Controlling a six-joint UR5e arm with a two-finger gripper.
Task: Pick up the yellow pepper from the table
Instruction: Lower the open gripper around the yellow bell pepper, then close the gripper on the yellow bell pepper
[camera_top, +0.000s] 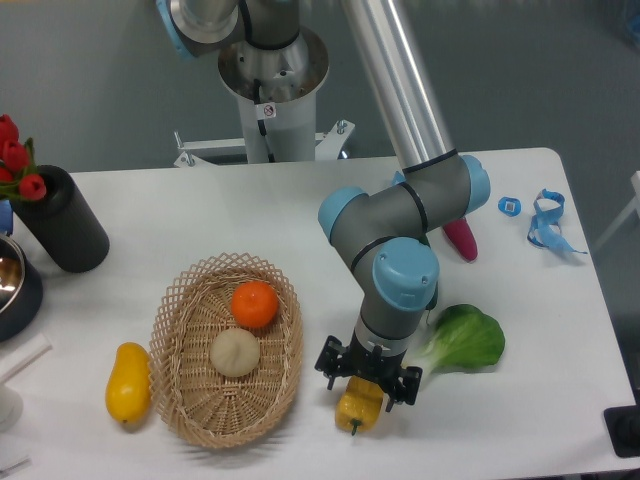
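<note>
White table (300, 210) carries everything, and the arm has the gripper (367, 376) poised directly over the yellow pepper (359, 404), fingers spread apart and straddling the fruit's upper end — not yet closed on it, as far as this view shows. The pepper lies on its side just under the gripper, near the table's front edge, stem pointing toward that edge. To do this step well, I judge the fingers should drop a little further so they bracket the lobed body rather than its top, then close squarely before lifting. Room is tight on two sides: the wicker basket (225, 350) sits just beside the gripper toward the yellow oval fruit (128, 383), and the green leaf (466, 338) lies near on the opposite side — straight up is the open way out.
</note>
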